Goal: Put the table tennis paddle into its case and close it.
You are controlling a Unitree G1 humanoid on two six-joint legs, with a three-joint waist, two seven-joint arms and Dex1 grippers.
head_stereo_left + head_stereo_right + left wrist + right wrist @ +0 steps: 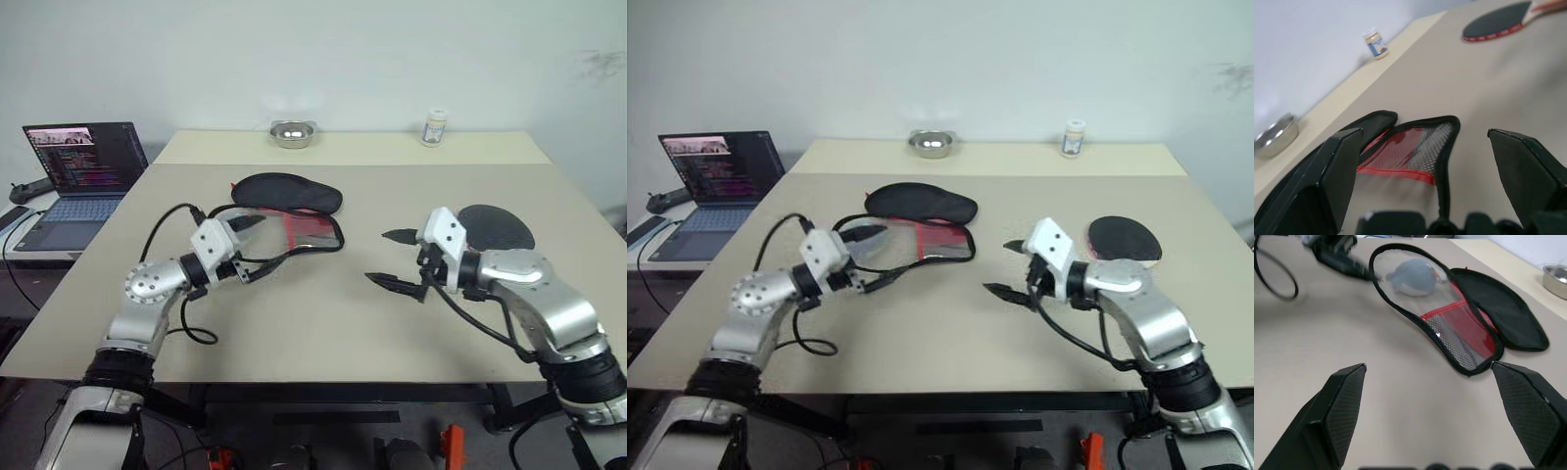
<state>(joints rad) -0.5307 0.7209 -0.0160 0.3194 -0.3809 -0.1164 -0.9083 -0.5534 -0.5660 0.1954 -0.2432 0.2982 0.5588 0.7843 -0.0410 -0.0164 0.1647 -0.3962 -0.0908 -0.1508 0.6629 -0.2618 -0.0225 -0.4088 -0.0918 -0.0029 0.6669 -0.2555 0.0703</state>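
Case [294, 211] unzipped, flaps spread mid-table; paddle [498, 226] flat beyond right gripper [396, 258], untouched. Both sets of fingers wide, empty. Best: turn right toward the handle, left gripper [257, 249] pinning the case flap.

Nothing is reading clearly anywhere. Laptop screen [83, 155] is showing text lines, perhaps code, too small. Jar [434, 127] label is staying illegible.

My table [323, 323] is a pale beige top. On it lie the case [294, 211], unzipped and spread open near the middle, and the table tennis paddle [498, 228] off to my right. At the far edge sit a metal bowl [291, 133] and a small jar [434, 127].
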